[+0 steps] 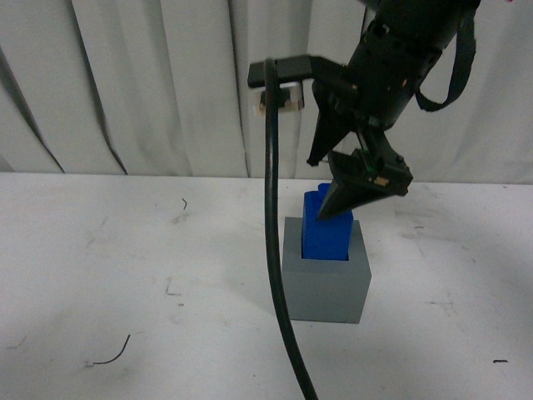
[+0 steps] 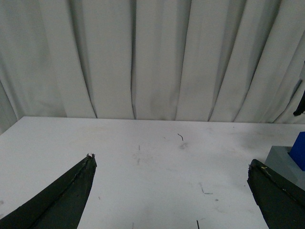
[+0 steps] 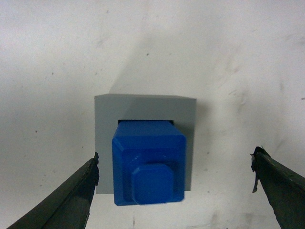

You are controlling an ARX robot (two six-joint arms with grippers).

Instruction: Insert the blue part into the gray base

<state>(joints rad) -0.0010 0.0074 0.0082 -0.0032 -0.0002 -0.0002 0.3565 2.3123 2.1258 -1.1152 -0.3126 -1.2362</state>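
The blue part [image 1: 325,233] stands upright in the recess of the gray base [image 1: 326,283] on the white table, its upper half and knob sticking out. The right wrist view looks straight down on the blue part [image 3: 148,164] inside the gray base [image 3: 102,124]. My right gripper [image 1: 350,179] hangs open just above the blue part, jaws wide on either side and not touching it [image 3: 175,162]. My left gripper [image 2: 171,167] is open and empty above bare table; the gray base [image 2: 283,160] and blue part [image 2: 299,150] show at that view's edge.
A black cable [image 1: 273,250] hangs down in front of the gray base in the front view. A white curtain [image 1: 150,83] closes off the back of the table. Small dark scuffs [image 1: 112,354] mark the white tabletop [image 1: 100,275].
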